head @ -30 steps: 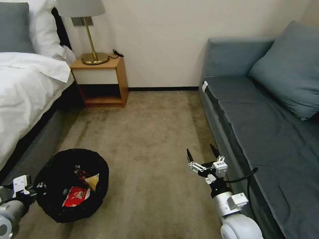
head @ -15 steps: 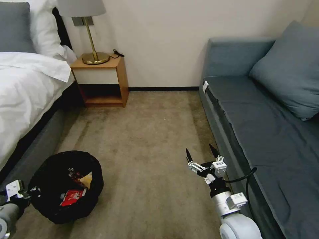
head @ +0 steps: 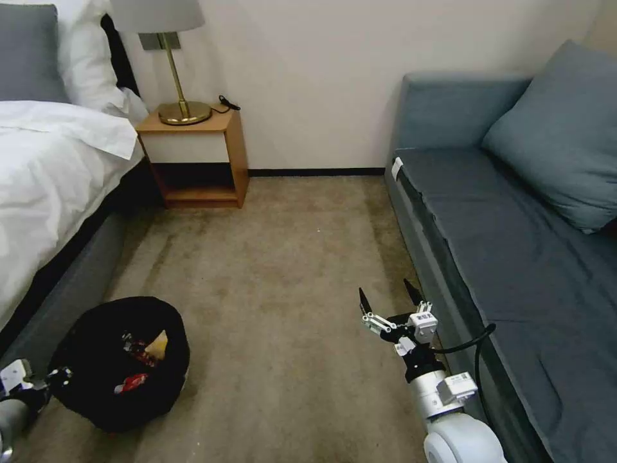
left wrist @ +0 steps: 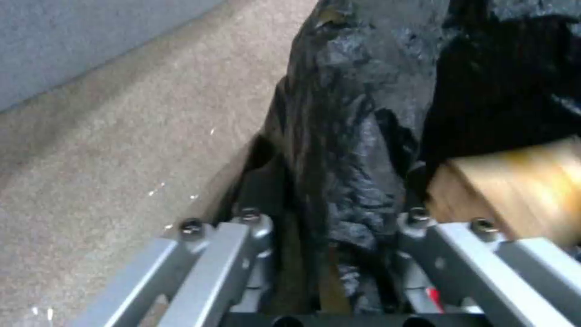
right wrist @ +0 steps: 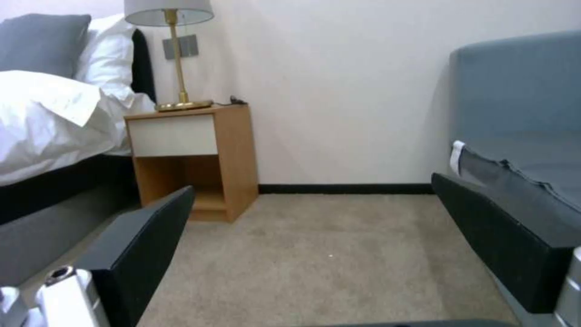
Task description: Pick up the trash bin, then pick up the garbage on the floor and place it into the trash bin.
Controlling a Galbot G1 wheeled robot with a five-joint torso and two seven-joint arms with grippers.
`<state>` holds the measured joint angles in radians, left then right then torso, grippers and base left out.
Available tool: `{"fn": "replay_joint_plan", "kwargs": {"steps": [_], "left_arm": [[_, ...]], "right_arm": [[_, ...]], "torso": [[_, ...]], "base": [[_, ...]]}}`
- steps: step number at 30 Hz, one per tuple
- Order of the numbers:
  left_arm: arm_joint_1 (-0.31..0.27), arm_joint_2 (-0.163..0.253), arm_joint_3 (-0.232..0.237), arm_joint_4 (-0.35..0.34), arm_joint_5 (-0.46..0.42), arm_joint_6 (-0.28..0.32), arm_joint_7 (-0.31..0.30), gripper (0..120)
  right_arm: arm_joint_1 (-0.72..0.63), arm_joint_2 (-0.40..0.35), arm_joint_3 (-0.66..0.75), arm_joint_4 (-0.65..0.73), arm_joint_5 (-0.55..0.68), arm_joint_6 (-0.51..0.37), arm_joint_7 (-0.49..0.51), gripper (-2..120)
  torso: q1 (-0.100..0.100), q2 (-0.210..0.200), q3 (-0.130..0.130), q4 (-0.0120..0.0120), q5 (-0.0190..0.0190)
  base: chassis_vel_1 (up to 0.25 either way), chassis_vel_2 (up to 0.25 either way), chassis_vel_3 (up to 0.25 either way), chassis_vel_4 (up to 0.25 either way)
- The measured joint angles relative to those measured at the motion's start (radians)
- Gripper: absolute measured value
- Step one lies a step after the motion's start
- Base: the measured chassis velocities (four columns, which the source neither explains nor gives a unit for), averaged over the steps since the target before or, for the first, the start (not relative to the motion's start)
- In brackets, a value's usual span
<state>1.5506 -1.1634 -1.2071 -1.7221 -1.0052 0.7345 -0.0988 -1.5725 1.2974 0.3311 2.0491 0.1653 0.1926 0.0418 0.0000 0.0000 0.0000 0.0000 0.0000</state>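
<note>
Trash bin (head: 119,363) being let go at rim by left gripper (left wrist: 330,272), wrappers (head: 144,350) already inside, carpet (head: 283,270) bare, right gripper (head: 392,299) released, nearly done.

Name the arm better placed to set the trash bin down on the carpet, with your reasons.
Left. Its end effector is letting go of the trash bin rim, by the bed. The right end effector hangs open over bare carpet beside the sofa, well apart from the bin.

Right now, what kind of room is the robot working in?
Most likely a hotel room or bedroom: a bed with white linen, a wooden nightstand carrying a brass lamp, and a blue-grey sofa across the carpet.
</note>
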Motion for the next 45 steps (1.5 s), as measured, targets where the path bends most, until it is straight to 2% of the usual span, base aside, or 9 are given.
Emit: {"fn": "replay_joint_plan", "kwargs": {"steps": [17, 23, 27, 31, 32, 35, 36, 41, 45], "left_arm": [[0.076, -0.017, -0.052, -0.193, 0.107, 0.000, 0.035, 94], [0.101, -0.039, -0.053, -0.255, 0.185, -0.017, 0.072, 100], [0.154, -0.074, 0.018, -0.346, 0.262, -0.172, 0.115, 100], [0.213, -0.144, 0.125, -0.480, 0.430, -0.482, 0.089, 100], [0.213, -0.144, 0.125, -0.480, 0.430, -0.482, 0.089, 100], [0.256, -0.200, 0.223, -0.531, 0.624, -0.682, 0.083, 100], [0.256, -0.200, 0.223, -0.531, 0.624, -0.682, 0.083, 100], [0.299, -0.233, 0.404, -0.462, 0.840, -0.950, 0.064, 100], [0.314, -0.240, 0.457, -0.433, 0.882, -1.029, 0.068, 100]], "right_arm": [[0.001, 0.000, -0.001, -0.001, 0.000, -0.001, 0.001, 100], [0.001, 0.000, -0.001, -0.001, 0.000, -0.001, 0.001, 100], [0.001, 0.000, -0.001, -0.001, 0.000, -0.001, 0.001, 100], [0.001, 0.000, -0.001, -0.001, 0.000, -0.001, 0.001, 100], [0.001, 0.000, -0.001, -0.001, 0.000, -0.001, 0.001, 100], [0.001, 0.000, -0.001, -0.001, 0.000, -0.001, 0.001, 100], [0.001, 0.000, -0.001, -0.001, 0.000, -0.001, 0.001, 100], [0.001, 0.000, -0.001, -0.001, 0.000, -0.001, 0.001, 100], [0.001, 0.000, -0.001, -0.001, 0.000, -0.001, 0.001, 100]], "torso": [[0.000, 0.000, 0.000, 0.0000, 0.0000], [0.000, 0.000, 0.000, -0.0001, 0.0001], [0.000, 0.000, 0.000, 0.0000, 0.0002], [0.000, 0.000, 0.000, -0.0004, 0.0007], [0.000, 0.000, 0.000, -0.0004, 0.0007], [0.000, 0.000, 0.000, 0.0000, 0.0007], [0.000, 0.000, 0.000, 0.0000, 0.0007], [0.000, 0.000, 0.000, -0.0002, -0.0003], [0.000, 0.000, 0.000, 0.0000, -0.0001]], "base": [[0.000, 0.000, 0.000, 0.000], [0.000, 0.000, 0.000, 0.000], [0.000, 0.000, 0.000, 0.000], [0.000, 0.000, 0.000, 0.000], [0.000, 0.000, 0.000, 0.000], [0.000, 0.000, 0.000, 0.000], [0.000, 0.000, 0.000, 0.000], [0.000, 0.000, 0.000, 0.000], [0.000, 0.000, 0.000, 0.000]]}}
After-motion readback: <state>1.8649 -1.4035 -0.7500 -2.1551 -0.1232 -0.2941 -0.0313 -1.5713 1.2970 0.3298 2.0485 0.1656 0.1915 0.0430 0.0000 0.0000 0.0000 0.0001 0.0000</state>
